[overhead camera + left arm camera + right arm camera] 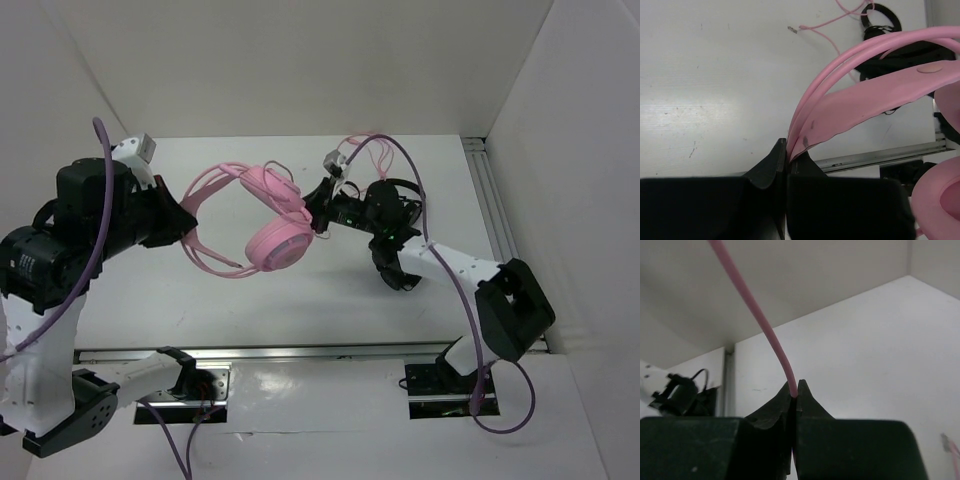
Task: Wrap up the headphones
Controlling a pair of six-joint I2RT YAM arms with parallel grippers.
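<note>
Left claw point(786, 151) pinches the headband point(865, 102) of large pink over-ear headphones point(278, 243); right claw point(795, 390) pinches their thin pink cord point(771, 335).

Top view: can't see part of the headphones point(275, 235) band, covered by the left gripper tips. Can't separate right gripper point(322, 200) tips from the dark clutter beside the earcup. Can't make out most of the black headphones point(402, 185), covered by the right arm point(450, 265). Too small to read the cord point(365, 138) end.
Left wrist: loses band and earcup at the right edge, cord at the top edge; hides part of the black headphones behind the band.
Right wrist: cuts cord at the top edge, swallows its lower end between fingers point(767, 412). Can't identify the blurry black thing point(682, 392) at left, nor the pink scrap point(953, 446) clipped by the right edge.
</note>
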